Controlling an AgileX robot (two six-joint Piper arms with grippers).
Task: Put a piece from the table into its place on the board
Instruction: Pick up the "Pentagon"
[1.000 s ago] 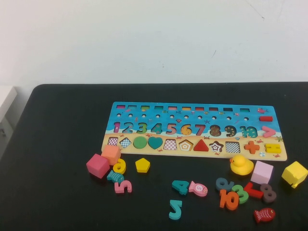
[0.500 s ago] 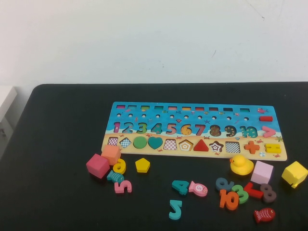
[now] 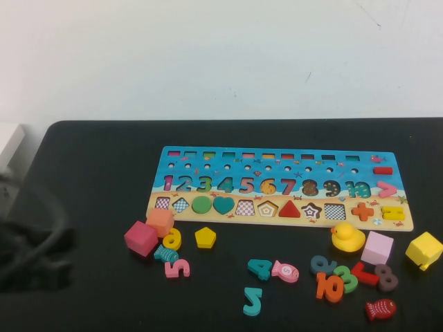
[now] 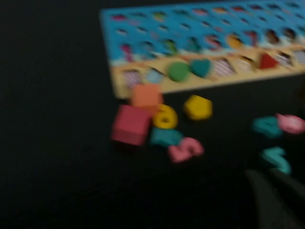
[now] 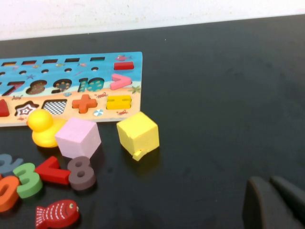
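Observation:
The small yellow pentagon piece [image 3: 205, 237] lies flat on the black table [image 3: 90, 173], just in front of the board's left half; it also shows in the left wrist view [image 4: 198, 107]. The board [image 3: 277, 164] lies across the middle, with an empty pentagon cut-out [image 3: 267, 208] in its shape row. My left arm [image 3: 31, 249] is a dark blur at the table's left edge, well left of the pentagon. My left gripper [image 4: 276, 191] is shut and empty. My right gripper [image 5: 272, 193] is shut and empty, well above bare table right of the yellow cube [image 5: 138, 134].
A dark pink cube [image 3: 140, 238], an orange cube [image 3: 160, 221] and number pieces [image 3: 176, 267] lie left of the pentagon. A rubber duck [image 3: 346, 237], a lilac cube [image 3: 377, 247], the yellow cube [image 3: 423, 250], several numbers and a red fish [image 3: 380, 309] lie at the front right.
My left arm has come into the high view at the table's left edge. The pieces and the board have not moved.

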